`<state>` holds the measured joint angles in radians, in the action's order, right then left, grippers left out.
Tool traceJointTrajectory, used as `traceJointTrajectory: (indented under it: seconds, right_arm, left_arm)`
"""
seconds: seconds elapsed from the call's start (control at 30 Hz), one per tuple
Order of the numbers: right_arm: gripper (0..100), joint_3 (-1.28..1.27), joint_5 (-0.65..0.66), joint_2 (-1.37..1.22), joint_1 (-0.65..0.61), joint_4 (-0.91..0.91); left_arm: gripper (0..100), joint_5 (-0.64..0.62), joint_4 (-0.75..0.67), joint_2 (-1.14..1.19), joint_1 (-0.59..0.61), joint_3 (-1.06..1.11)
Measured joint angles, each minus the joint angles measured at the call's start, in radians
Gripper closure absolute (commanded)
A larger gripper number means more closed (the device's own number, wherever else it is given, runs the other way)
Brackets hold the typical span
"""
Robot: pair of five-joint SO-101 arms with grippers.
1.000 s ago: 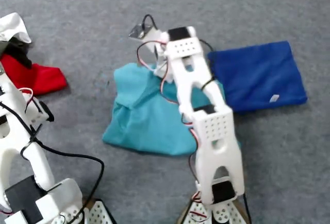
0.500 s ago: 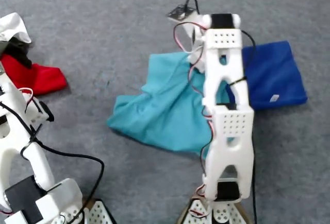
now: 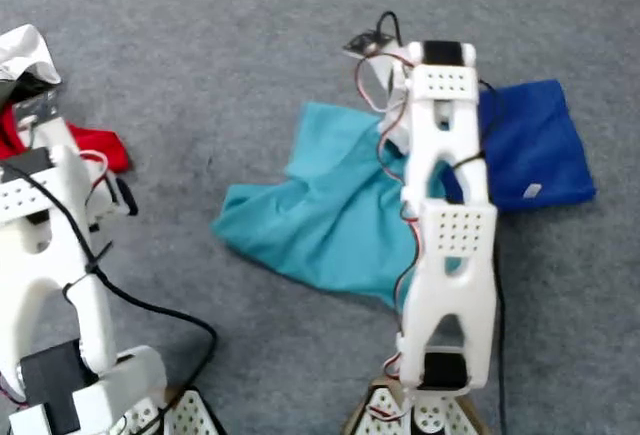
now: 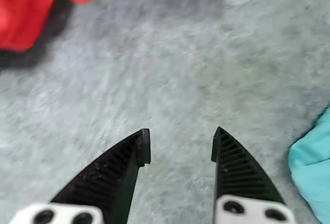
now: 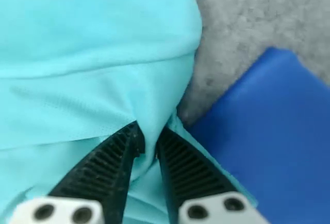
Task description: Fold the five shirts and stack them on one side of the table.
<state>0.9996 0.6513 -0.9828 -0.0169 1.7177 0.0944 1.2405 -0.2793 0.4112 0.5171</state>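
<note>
From the high view, the right arm (image 3: 445, 235) covers one side of the teal shirt (image 3: 310, 220) and the blue shirt's (image 3: 530, 150) edge beside it. The left arm (image 3: 35, 200) hides part of the red shirt (image 3: 103, 145), and the picture's edge cuts the white shirt (image 3: 25, 50). In the left wrist view the teal and red shirts run off the frame.
</note>
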Motion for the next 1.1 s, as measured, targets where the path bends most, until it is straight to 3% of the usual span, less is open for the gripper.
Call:
traceJointTrajectory:
  seconds: [0.2,0.27,0.4,0.57,0.77,0.97,1.1]
  right_arm:
    - [71.8,0.043,0.068,-0.002,0.005,0.044]
    - [68.0,0.081,0.072,0.003,0.005,0.046]
    - [73.3,0.141,0.072,0.052,-0.009,0.046]
    - [80.7,0.196,0.072,0.109,-0.051,0.04]
    - [80.6,0.198,0.017,0.107,-0.163,-0.081]
    - [80.4,0.198,-0.084,0.005,-0.215,-0.255]
    - [74.1,0.198,-0.169,-0.078,-0.25,-0.348]
  left_arm:
    - [79,-0.058,-0.072,0.0,-0.109,0.0]
    - [79,-0.094,-0.109,0.0,-0.147,0.0]
    - [79,-0.147,-0.215,0.04,-0.204,0.005]
    - [79,-0.195,-0.319,0.255,-0.215,-0.014]
    - [79,-0.281,-0.336,0.514,-0.215,-0.181]
    - [80,-0.29,-0.328,0.54,-0.215,-0.216]
    - [80,-0.29,-0.325,0.54,-0.215,-0.219]
